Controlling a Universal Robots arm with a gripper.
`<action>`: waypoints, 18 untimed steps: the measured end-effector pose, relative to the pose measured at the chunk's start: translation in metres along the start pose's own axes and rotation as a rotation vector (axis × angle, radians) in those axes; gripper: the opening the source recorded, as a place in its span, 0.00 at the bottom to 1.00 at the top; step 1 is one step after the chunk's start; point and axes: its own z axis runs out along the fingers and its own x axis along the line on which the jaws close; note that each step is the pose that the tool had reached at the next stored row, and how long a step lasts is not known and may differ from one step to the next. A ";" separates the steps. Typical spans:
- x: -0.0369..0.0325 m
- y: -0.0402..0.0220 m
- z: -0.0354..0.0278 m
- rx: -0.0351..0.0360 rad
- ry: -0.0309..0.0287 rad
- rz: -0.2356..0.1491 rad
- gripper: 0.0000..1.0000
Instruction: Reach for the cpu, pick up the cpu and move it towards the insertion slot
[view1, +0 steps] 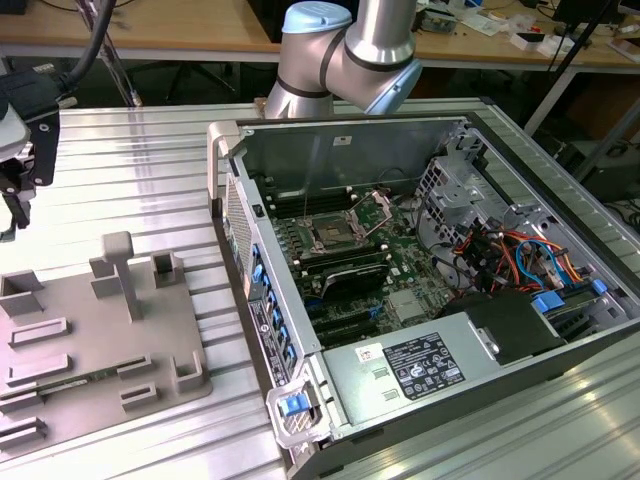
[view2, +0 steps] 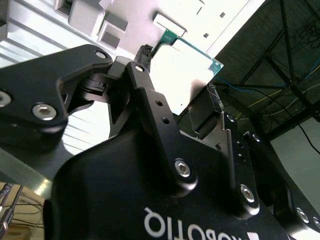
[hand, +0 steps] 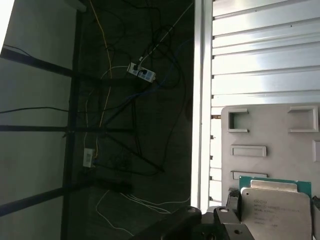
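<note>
Cpu (view2: 185, 70) is pinched edge to edge between the hand's (view2: 179, 76) closed-in fingers.

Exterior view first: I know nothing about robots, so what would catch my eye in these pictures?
The opened computer case dominates the exterior view's right, its green board bared, the insertion slot near its middle. In the second wrist view, the black hand grips the cpu, a bright silvery square with a green rim.
</note>
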 end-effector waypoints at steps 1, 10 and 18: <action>-0.0008 0.0000 0.0000 0.0000 -0.0001 0.000 0.55; -0.0057 -0.0002 -0.0002 0.0000 -0.0001 0.000 0.55; -0.0105 -0.0004 -0.0004 0.0000 -0.0001 0.000 0.55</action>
